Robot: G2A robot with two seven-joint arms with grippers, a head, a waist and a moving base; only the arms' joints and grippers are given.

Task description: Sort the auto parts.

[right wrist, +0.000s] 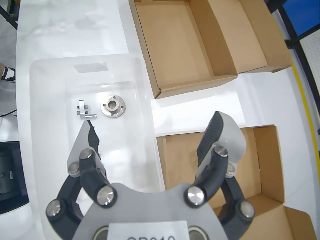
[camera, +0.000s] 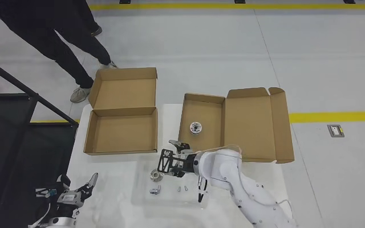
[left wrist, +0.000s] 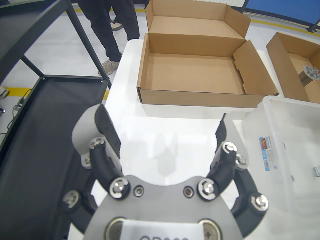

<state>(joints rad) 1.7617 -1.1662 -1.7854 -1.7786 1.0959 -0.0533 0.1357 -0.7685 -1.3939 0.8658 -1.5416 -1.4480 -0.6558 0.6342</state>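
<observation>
A clear plastic bin (camera: 171, 196) at the table's front holds a round metal flange (right wrist: 113, 106), a small metal bracket (right wrist: 84, 112) and a few tiny pieces (camera: 181, 188). My right gripper (right wrist: 153, 121) is open above the bin's far edge, near the flange (camera: 156, 175), with nothing between its fingers. The right cardboard box (camera: 202, 108) contains one round toothed part (camera: 195, 127). The left cardboard box (camera: 121, 134) has nothing in it. My left gripper (left wrist: 162, 113) hangs open over the table's front-left corner, short of the bin (left wrist: 275, 106).
A black metal cart (left wrist: 50, 101) stands just off the table's left edge, beside my left gripper (camera: 78, 181). Both boxes have their lids folded open, the left one's backward and the right one's (camera: 259, 122) out to the right.
</observation>
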